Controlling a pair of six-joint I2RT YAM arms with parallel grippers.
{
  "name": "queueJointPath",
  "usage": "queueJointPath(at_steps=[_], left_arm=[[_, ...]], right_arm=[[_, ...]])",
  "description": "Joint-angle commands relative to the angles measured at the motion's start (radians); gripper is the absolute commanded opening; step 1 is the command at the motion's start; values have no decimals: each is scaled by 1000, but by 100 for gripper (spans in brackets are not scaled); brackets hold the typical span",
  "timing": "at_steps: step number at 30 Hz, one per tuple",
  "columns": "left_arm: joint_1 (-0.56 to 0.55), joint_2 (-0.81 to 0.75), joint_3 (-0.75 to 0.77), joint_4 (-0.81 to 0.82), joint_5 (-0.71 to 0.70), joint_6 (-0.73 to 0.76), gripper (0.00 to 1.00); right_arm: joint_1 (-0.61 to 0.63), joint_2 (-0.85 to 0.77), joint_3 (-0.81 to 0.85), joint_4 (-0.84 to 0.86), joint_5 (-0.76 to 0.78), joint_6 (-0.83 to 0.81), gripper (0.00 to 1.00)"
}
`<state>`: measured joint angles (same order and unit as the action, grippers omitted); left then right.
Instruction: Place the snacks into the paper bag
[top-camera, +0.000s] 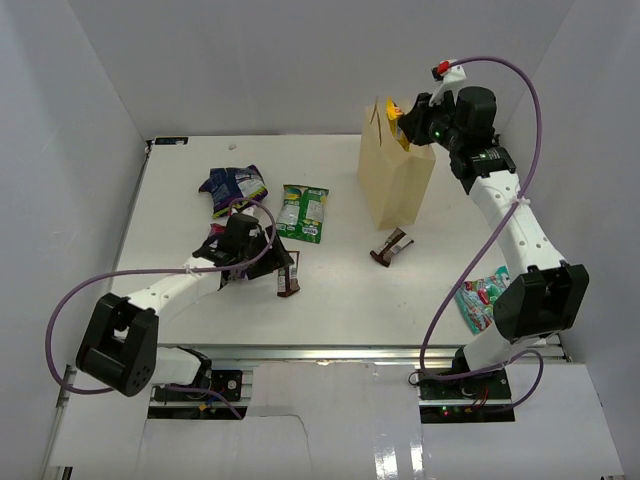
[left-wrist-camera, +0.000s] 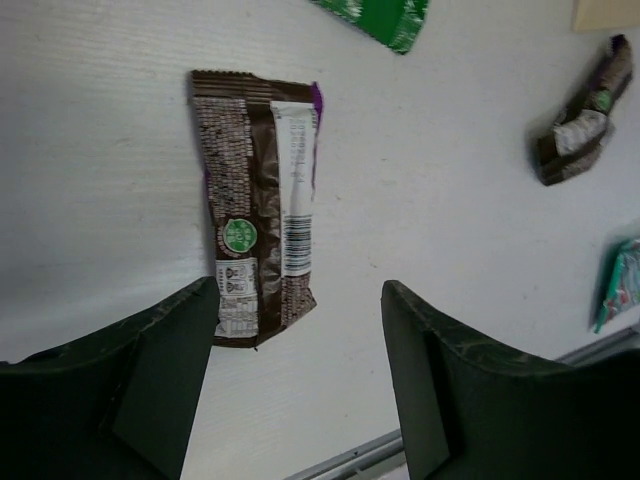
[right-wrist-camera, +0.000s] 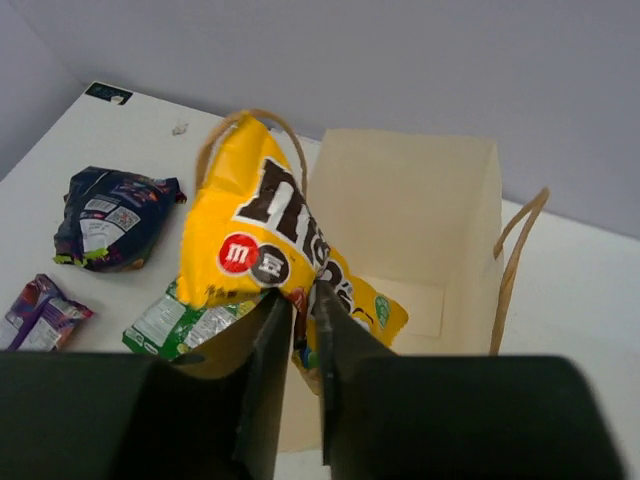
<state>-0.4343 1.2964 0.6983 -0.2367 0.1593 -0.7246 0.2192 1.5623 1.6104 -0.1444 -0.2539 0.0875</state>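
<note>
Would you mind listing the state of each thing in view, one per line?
Paper bag: upright, mouth open.
Yellow candy pack: held at the bag's mouth.
Right gripper: shut on it.
Chocolate bar: flat, ungripped.
Left gripper: open above that bar.
Second chocolate bar: crumpled, on table.
Green-white pack: flat on table.
Teal-red candy bag: on table.

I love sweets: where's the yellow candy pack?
In the top view, the yellow candy pack sits far right, pinched in the right pincer at the open top of the paper bag.

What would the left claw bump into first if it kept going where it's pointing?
Probably the brown chocolate bar lying just ahead of the open left claw, though depth is unclear.
</note>
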Motion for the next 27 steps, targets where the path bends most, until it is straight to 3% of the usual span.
queueJointPath(at_steps=[1, 6, 8, 12, 16, 19, 23, 24, 27], left_arm=[[-40, 46, 65, -90, -189, -10, 75], [-104, 119, 118, -168, -297, -9, 67], [-125, 168, 153, -179, -317, 1, 66], [-167, 240, 208, -203, -340, 11, 64], [-204, 320, 266, -257, -389, 20, 63], [-227, 395, 323, -326, -437, 21, 58], [-265, 442, 372, -368, -480, 24, 35], [-271, 442, 388, -372, -498, 28, 25], [-293, 419, 423, -377, -515, 40, 17]], right_arm=[[-6, 5, 25, 63, 67, 70, 26], [-6, -33, -29, 78, 15, 12, 70], [-7, -76, -58, 81, -81, -34, 79], [-15, -182, -164, 66, -355, -253, 85], [-18, -284, -286, 40, -444, -322, 85], [-24, -347, -375, 34, -466, -357, 86], [-32, -409, -444, 11, -485, -403, 86], [-37, -429, -461, 6, -486, -408, 86], [-50, -453, -486, -10, -487, -425, 86]])
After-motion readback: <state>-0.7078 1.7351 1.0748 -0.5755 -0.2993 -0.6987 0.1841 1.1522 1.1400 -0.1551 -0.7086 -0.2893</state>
